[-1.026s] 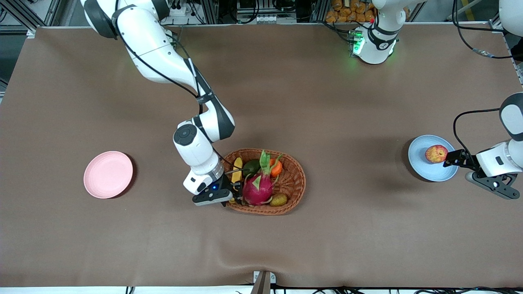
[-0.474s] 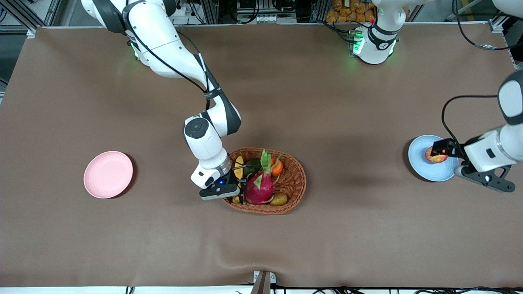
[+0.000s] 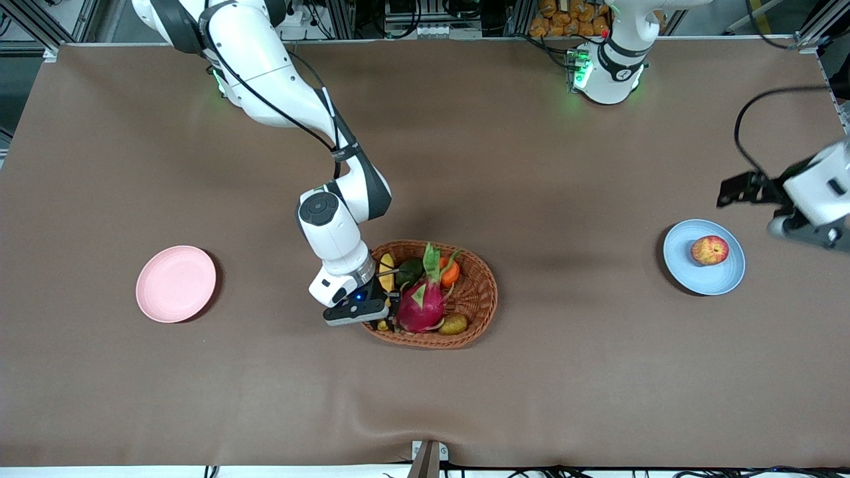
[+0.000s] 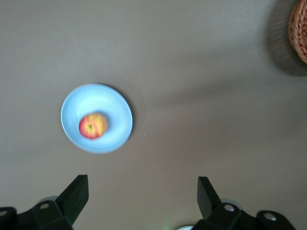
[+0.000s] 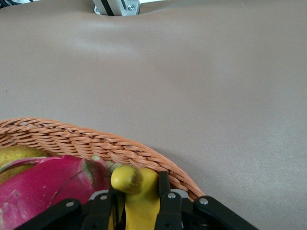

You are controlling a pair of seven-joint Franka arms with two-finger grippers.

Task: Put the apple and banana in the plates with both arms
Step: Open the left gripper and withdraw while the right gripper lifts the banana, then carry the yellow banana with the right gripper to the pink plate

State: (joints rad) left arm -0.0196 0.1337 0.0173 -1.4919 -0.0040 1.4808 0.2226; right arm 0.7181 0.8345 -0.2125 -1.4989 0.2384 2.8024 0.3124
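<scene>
The apple (image 3: pixel 709 250) rests on the light blue plate (image 3: pixel 682 267) at the left arm's end of the table. My left gripper (image 3: pixel 730 189) hangs open and empty over bare cloth beside that plate; its wrist view looks down on the apple (image 4: pixel 93 126) and blue plate (image 4: pixel 117 103) past the gripper (image 4: pixel 142 191). The banana (image 3: pixel 386 272) lies in the wicker basket (image 3: pixel 479 299). My right gripper (image 3: pixel 384 313) is down in the basket, shut on the banana (image 5: pixel 127 177) near its dark tip. The pink plate (image 3: pixel 176 283) sits bare at the right arm's end.
In the basket, a magenta dragon fruit (image 3: pixel 420 305) presses against the banana, with an orange (image 3: pixel 450 272), a green fruit (image 3: pixel 410 271) and a pear (image 3: pixel 453 324) beside it. The basket rim (image 5: pixel 72 136) curves just past the banana's tip.
My left gripper has risen off the apple and drawn away from the blue plate, leaving the apple there. My right gripper's fingers have closed on the banana.
</scene>
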